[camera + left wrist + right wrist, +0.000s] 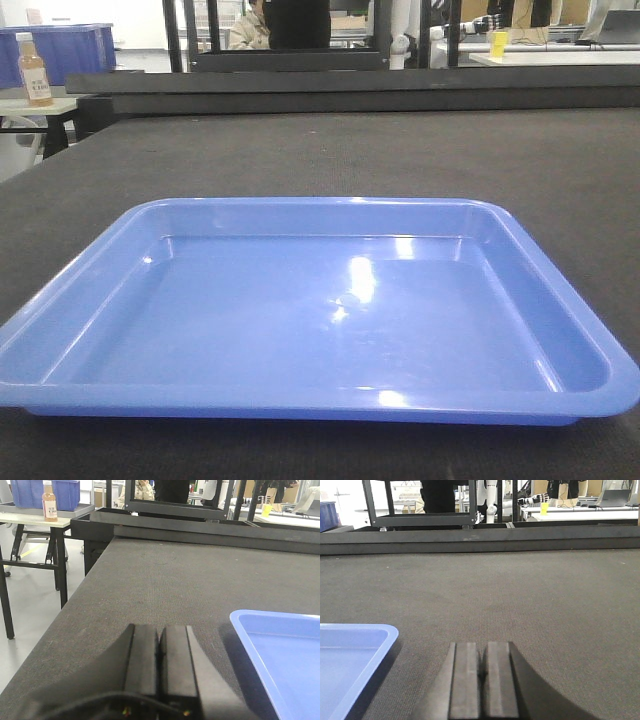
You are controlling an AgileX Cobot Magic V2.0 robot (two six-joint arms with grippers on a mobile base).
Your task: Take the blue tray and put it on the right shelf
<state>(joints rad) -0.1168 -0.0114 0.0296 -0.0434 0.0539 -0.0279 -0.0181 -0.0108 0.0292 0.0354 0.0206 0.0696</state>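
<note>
On the left side, from the left wrist view: the left hand (160, 634) sits low over the dark worktop (165, 575). Its two black fingers are pressed flat together with no gap, and it grips nothing. Whether it rests on the worktop cannot be told. A rounded corner of the blue tray (285, 655) lies just to the right of this hand, apart from it.

Centre, front view: the tray lies flat on the worktop and fills the lower half of the frame. All four rolled rims are visible, and the bottom is bare and glossy with light glare. Neither hand shows in this view.

Right side, right wrist view: the right hand (482, 649) is nearly closed, with a slight gap between its fingers, and holds nothing. The tray's corner sits at the lower left of this view, near the hand but not touching it.

View differences:
- The left wrist view shows the floor beyond the worktop's left edge. It also shows a side table (35, 520) carrying a bottle (48, 502) of orange liquid and a dark-blue bin (30, 492).
- The right wrist view shows a yellow cup (544, 507) on a far white table.
</note>
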